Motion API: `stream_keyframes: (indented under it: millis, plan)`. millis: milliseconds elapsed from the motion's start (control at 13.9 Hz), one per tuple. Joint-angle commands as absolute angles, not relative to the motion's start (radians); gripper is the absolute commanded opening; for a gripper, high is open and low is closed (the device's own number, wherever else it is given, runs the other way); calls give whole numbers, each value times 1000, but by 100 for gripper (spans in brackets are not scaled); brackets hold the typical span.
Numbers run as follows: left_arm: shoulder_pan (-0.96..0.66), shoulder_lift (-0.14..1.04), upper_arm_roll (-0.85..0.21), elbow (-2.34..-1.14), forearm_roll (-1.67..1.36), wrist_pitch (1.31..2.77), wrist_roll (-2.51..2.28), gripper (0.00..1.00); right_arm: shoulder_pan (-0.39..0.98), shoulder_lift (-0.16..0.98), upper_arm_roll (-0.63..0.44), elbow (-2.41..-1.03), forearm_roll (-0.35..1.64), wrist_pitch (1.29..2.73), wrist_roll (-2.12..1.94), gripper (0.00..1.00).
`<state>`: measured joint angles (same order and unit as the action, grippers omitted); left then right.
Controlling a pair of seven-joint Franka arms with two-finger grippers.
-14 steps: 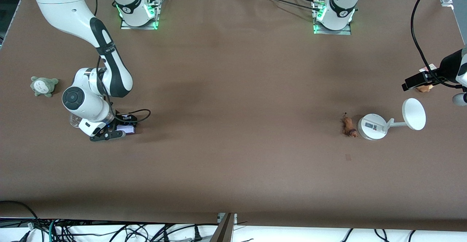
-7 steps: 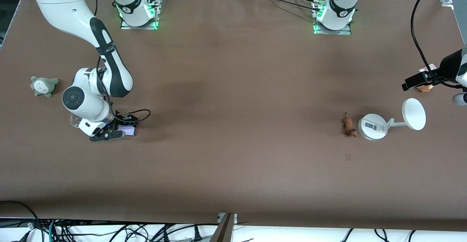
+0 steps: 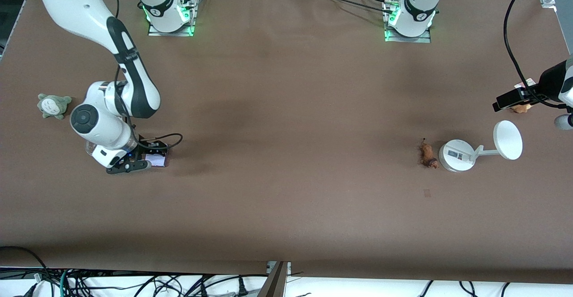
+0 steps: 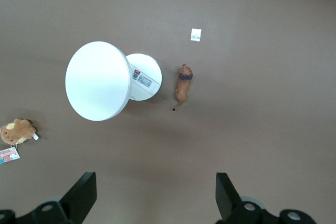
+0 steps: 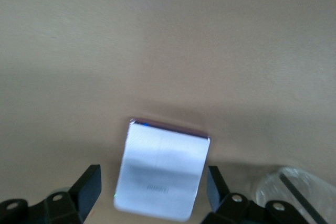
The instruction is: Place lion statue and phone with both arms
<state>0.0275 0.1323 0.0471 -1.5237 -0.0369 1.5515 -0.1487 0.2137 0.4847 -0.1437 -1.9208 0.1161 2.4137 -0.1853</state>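
The phone (image 5: 161,170) lies flat between the spread right gripper (image 5: 152,192); the left gripper (image 4: 156,195) waits, fingers apart, above the table (image 3: 291,131).

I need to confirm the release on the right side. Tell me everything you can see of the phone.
The phone is a small flat rectangle with rounded corners, pale lavender-white, with a line of faint small print and a darker edge along one short side. It lies flat on the brown table toward the right arm's end. The right gripper is open just above it, a finger on either side, neither visibly pressing it. A clear round object sits beside it.
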Motion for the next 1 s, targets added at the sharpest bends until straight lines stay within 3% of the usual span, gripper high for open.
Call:
stream_keyframes:
  millis: [0,430,932]
  plan:
    - [37,137,38,-1516,-31,1546,-126,100,215,333,-138,-1918,143,2237,-172,90]
    - [35,137,38,-1516,-31,1546,-127,100,224,186,-135,-1697,121,1759,-25,99]
    - [35,137,38,-1516,-32,1546,-127,100,222,183,-137,-1390,34,1355,-26,100]
